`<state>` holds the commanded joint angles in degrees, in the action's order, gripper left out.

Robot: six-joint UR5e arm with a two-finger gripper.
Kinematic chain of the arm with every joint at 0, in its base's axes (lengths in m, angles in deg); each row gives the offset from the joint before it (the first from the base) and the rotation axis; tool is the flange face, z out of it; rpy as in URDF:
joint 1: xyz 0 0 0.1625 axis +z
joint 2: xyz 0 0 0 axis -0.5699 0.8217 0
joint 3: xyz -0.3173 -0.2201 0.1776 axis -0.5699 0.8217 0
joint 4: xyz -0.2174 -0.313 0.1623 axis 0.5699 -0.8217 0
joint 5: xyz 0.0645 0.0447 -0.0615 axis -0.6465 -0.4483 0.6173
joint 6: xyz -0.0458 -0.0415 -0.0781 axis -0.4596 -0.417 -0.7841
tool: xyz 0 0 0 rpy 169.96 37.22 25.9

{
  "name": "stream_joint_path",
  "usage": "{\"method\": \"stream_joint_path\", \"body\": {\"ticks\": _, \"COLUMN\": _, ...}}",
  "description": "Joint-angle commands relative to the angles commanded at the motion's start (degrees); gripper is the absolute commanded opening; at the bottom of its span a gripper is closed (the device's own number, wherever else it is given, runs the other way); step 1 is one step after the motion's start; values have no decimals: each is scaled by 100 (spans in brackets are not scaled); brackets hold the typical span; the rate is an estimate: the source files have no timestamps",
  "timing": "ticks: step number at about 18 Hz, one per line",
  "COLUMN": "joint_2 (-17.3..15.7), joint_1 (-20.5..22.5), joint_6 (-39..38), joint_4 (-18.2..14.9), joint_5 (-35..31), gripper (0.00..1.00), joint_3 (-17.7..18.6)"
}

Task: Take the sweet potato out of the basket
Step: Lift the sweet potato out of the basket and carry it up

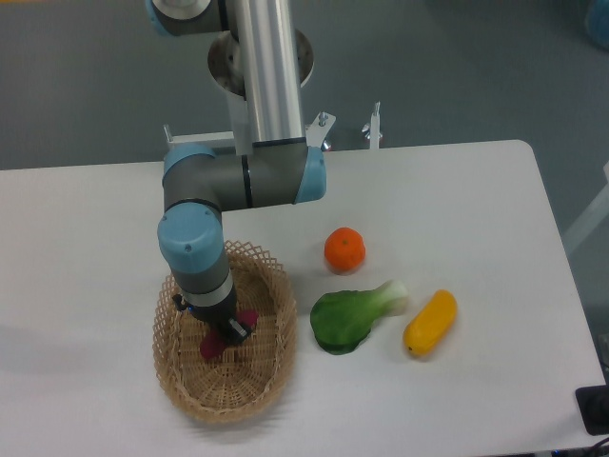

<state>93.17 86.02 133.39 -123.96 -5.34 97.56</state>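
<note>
Tool (226, 331) down inside the basket (190, 392) at near left of the table (476, 190), right on the sweet potato (211, 347), grip state unreadable from here; orange (344, 249), greens (350, 317), yellow squash (430, 323) sit right.

One basket (271, 367) — four produce items (mixed)

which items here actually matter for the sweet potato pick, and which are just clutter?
Job items:
- sweet potato, inside the basket, partly hidden by the gripper
- basket, wicker
- gripper, down in the basket at the sweet potato

Just lying about on the table:
- orange
- bok choy
- yellow oblong vegetable
</note>
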Motion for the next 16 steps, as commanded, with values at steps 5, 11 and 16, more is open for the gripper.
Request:
{"method": "stream_joint_path", "body": {"ticks": 5, "joint_2": -281, "joint_1": 175, "joint_6": 18, "joint_4": -97, "joint_5": 53, "gripper": 28, "joint_3": -387}}
{"method": "stream_joint_path", "body": {"ticks": 11, "joint_2": -589, "joint_1": 772, "joint_6": 88, "joint_4": -650, "joint_5": 369, "gripper": 28, "joint_3": -1002}}
{"method": "stream_joint_path", "body": {"ticks": 16, "joint_2": -923, "joint_1": 1589, "joint_6": 851, "joint_4": -1300, "joint_5": 729, "gripper": 29, "joint_3": -1161}}
